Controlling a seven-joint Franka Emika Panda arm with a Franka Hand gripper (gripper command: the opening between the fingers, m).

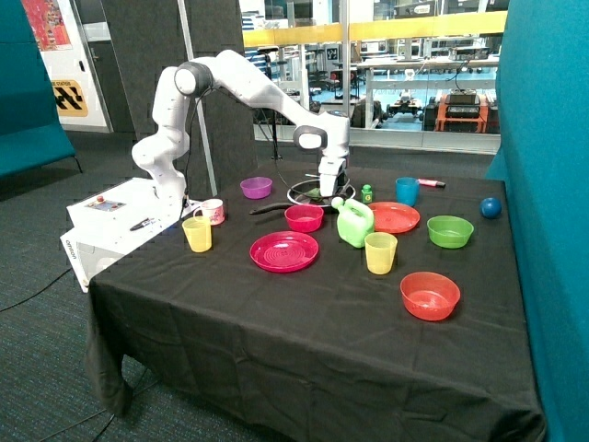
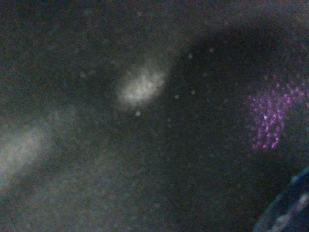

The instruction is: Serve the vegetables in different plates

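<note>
Green jug point(image 1: 354, 222) apparently close beside pan point(image 1: 304, 192).

Hand point(image 1: 329, 190): lowered into the frying pan point(image 1: 296, 195); its fingers too small to make out in the outside view, open or closed not determinable.
Pan interior: largely hidden behind the hand and the pink bowl point(image 1: 304, 217); a small dark green lump point(image 1: 315, 193) beside the hand, shape unclear.
Wrist view: dark and blurred throughout; pale patches and a purple speckled glow, none identifiable.
Desk point(image 1: 304, 322): far corner hidden behind the teal partition point(image 1: 548, 184).
</note>
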